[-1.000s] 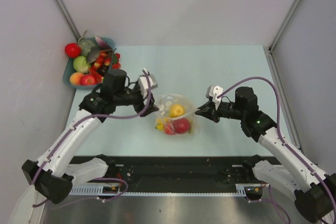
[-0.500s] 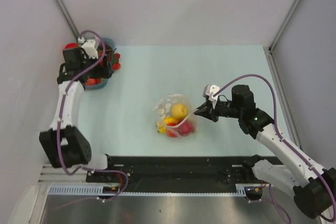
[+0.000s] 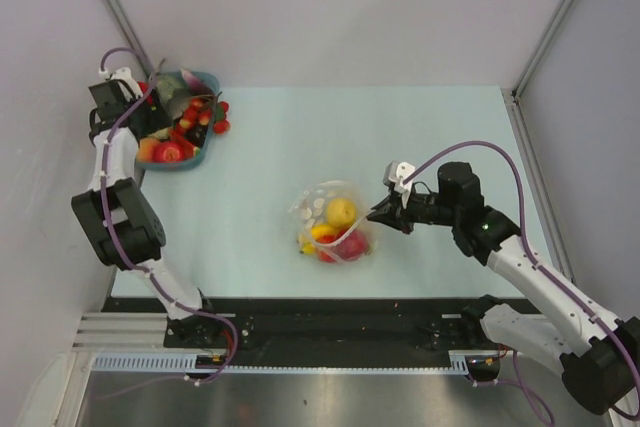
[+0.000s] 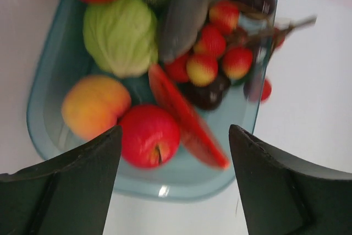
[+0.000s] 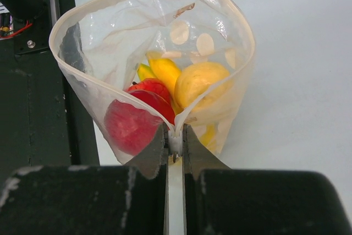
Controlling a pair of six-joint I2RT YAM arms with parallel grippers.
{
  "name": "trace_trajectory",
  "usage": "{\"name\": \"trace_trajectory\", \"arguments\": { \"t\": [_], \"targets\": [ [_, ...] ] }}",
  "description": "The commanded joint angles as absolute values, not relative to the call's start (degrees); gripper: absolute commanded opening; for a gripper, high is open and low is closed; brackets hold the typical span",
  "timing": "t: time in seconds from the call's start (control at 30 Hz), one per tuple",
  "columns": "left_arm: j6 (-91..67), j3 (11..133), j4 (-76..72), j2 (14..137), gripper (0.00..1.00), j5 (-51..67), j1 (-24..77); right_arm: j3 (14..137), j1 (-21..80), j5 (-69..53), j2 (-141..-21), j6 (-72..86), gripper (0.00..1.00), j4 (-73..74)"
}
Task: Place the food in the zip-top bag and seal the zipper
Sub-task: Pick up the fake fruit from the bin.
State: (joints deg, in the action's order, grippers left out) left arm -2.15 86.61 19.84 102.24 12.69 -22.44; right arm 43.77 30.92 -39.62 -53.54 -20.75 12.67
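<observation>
The clear zip-top bag (image 3: 335, 219) stands mid-table with its mouth open, also in the right wrist view (image 5: 159, 37). It holds a yellow fruit (image 5: 201, 83), a red fruit (image 5: 129, 125) and smaller yellow pieces. My right gripper (image 3: 375, 213) (image 5: 175, 141) is shut on the whitish zipper strip (image 5: 132, 110) at the bag's right corner. My left gripper (image 3: 140, 117) (image 4: 175, 136) is open and empty, hovering over the basket's near rim, above a red apple (image 4: 148, 136) and a long red vegetable.
The blue basket (image 3: 205, 82) (image 4: 165, 188) sits at the back left corner by the wall. It holds a peach (image 4: 94, 105), a green cabbage (image 4: 121, 34), small red fruits (image 4: 220, 42) and dark vegetables. A few red fruits (image 3: 220, 125) hang over its right rim.
My left arm swung away from the bag to the back left and now hangs over the basket. The right gripper kept its hold on the bag's edge.
</observation>
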Motion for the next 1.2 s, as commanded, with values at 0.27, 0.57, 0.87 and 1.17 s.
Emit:
{"name": "trace_trajectory", "arguments": {
  "t": [0.27, 0.57, 0.87, 1.17],
  "targets": [
    [-16.09, 103.88, 2.29, 116.01, 0.96, 2.29, -23.47, 47.46, 31.12, -40.08, -56.69, -17.93, 0.00, 9.14],
    [-15.12, 110.30, 2.55, 123.83, 1.00, -5.62, -23.20, 49.04, 30.76, -40.60, -59.50, -16.09, 0.00, 8.44],
    [-15.29, 117.49, 1.93, 131.04, 0.99, -4.04, -23.20, 51.68, 30.41, -40.61, -61.61, -15.47, 0.00, 10.45],
    [-16.26, 120.85, 1.23, 136.23, 0.99, -5.09, -23.20, 53.17, 30.50, -39.99, -62.84, -14.59, 0.00, 11.34]
  ]
}}
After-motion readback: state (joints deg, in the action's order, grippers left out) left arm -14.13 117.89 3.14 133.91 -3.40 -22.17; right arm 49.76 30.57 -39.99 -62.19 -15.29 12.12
